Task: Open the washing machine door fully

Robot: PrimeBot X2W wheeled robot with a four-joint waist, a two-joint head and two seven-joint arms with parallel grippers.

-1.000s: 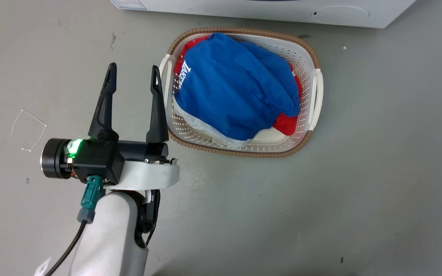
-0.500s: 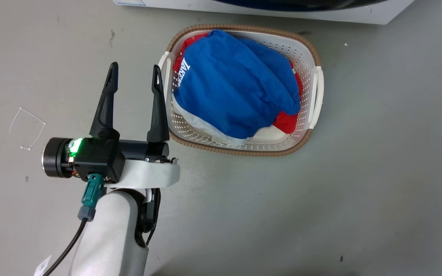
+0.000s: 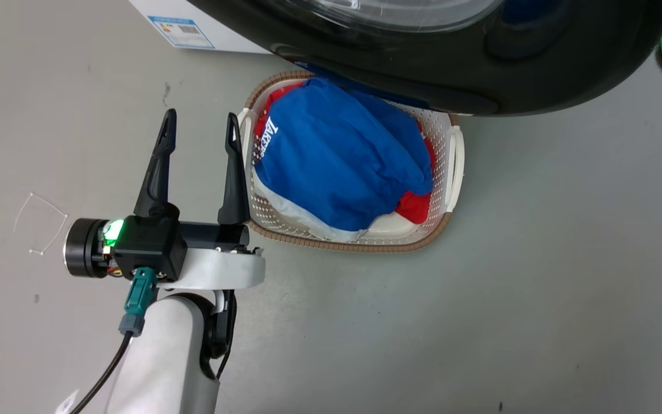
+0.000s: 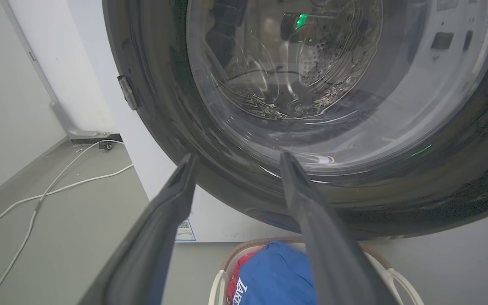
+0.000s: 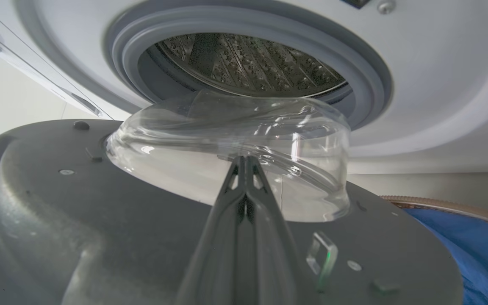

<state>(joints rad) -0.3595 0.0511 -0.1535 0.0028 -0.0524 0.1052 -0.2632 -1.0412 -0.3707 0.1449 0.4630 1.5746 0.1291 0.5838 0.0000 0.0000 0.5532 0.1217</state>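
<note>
Since the earlier head frame, the large round glossy black-rimmed washing machine door (image 3: 480,69) has swung out into the top of the picture and now overhangs the far rim of the white woven plastic laundry basket (image 3: 456,167). The basket's small shift looks like camera motion. In the head view, the left gripper (image 3: 200,115) hangs just beside the basket's near-left handle with its two dark fingers spread and holding nothing. The white box-shaped washing machine (image 3: 147,8) and its blue label sticker (image 3: 181,31) sit at the upper left. In the left wrist view, the door's outer face looms ahead, partly open, its clear bulging glass bowl (image 4: 290,84) showing the perforated metal behind, while a crumpled blue cloth garment (image 4: 278,275) lies in the basket below. In the right wrist view, the right gripper (image 5: 244,163) lies over the door's matt grey inner face, fingers pressed together with nothing between them. Whether they touch the door I cannot tell. Beyond stand the perforated steel drum (image 5: 248,63) and the grey rubber gasket (image 5: 367,84). The door is probably rigid, fairly heavy and slick on its gloss. It is best pushed on the grey inner rim at the free edge, never on the glass.
</note>
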